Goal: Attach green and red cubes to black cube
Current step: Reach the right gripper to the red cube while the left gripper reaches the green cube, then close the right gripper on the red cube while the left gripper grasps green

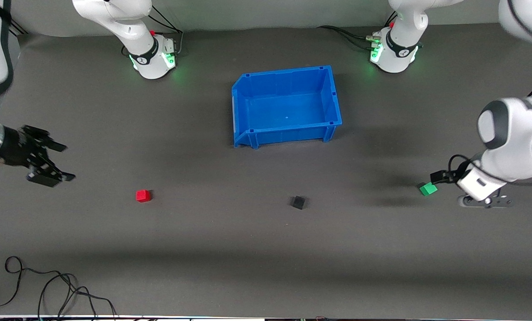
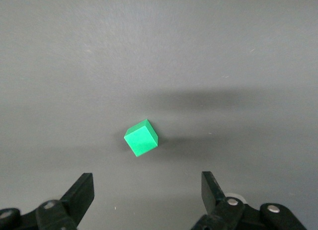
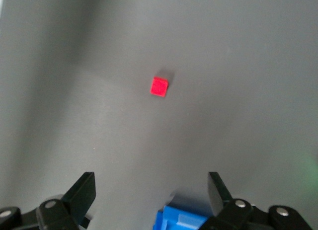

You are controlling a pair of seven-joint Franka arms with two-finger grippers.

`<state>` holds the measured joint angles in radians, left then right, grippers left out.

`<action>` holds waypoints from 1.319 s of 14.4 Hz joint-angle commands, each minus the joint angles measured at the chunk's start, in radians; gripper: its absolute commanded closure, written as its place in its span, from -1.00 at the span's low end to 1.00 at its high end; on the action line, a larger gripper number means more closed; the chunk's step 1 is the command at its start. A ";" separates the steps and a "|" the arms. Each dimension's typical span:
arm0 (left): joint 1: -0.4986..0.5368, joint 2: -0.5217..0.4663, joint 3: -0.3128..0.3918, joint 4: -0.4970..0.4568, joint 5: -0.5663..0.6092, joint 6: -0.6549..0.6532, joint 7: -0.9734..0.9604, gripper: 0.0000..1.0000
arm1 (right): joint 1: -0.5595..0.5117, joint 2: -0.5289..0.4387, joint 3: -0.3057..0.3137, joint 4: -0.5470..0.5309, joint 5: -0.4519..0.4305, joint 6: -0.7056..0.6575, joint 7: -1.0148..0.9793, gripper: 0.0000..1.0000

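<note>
- Three tiny solid-coloured cubes lie in a loose row across the dark grey matte desk [image 1: 257,249], all nearer the front camera than the open blue plastic bin [image 1: 286,106], which sits toward the desk's edge where the robot bases stand.
- Small bright red cube [image 1: 143,195] rests alone on the desk toward the right arm's end, apart from everything else.
- Small matte black cube [image 1: 298,202] sits about mid-desk, between the two coloured cubes and touching neither.
- Small bright green cube [image 1: 428,189] lies near the desk's edge at the left arm's end, turned at a slight angle to the others.
- Left gripper [image 2: 148,197] hangs over the desk just beside the green cube; its black fingers [image 2: 81,192] are spread wide with nothing between them, and the left wrist view shows the cube on the desk just ahead of the fingertips, not touched.
- Right gripper [image 1: 56,161] is over the desk close to the edge at the right arm's end, well apart from the red cube; its fingers [image 3: 83,190] are likewise spread wide and hold nothing, with the red cube seen ahead in the right wrist view.
- Loose black cable [image 1: 52,290] curls on the desk at the corner nearest the front camera, at the right arm's end.
</note>
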<state>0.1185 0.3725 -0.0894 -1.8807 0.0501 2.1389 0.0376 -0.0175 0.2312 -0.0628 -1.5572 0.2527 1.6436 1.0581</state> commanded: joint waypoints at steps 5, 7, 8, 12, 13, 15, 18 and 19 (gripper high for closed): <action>0.010 0.146 0.010 0.011 0.031 0.084 -0.218 -0.88 | -0.036 0.174 -0.011 -0.203 0.218 0.318 0.027 -1.00; 0.061 0.151 0.010 0.005 0.033 0.108 -0.284 -0.88 | -0.027 0.221 -0.009 -0.242 0.234 0.422 0.010 -1.00; 0.069 0.154 0.010 -0.003 0.033 0.130 -0.330 -0.88 | -0.024 0.258 -0.009 -0.242 0.264 0.453 0.004 -1.00; 0.052 0.190 0.007 -0.001 0.028 0.150 -0.439 -0.87 | -0.021 0.355 -0.008 -0.242 0.324 0.527 -0.078 -1.00; 0.053 0.198 0.007 -0.001 0.028 0.167 -0.440 -0.86 | -0.019 0.365 -0.008 -0.242 0.327 0.541 -0.081 -1.00; 0.056 0.224 0.008 -0.001 0.028 0.197 -0.438 -0.67 | -0.019 0.396 0.000 -0.241 0.329 0.579 -0.093 -0.99; 0.056 0.233 0.007 0.002 0.030 0.207 -0.438 -0.15 | -0.019 0.405 0.000 -0.242 0.352 0.588 -0.095 -0.96; 0.053 0.233 0.007 0.008 0.030 0.202 -0.439 -0.06 | -0.018 0.405 0.000 -0.242 0.352 0.587 -0.095 -0.83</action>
<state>0.1803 0.6110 -0.0865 -1.8761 0.0659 2.3394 -0.3771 -0.0408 0.6371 -0.0605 -1.8034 0.5676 2.2210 0.9952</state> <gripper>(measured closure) 0.383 0.018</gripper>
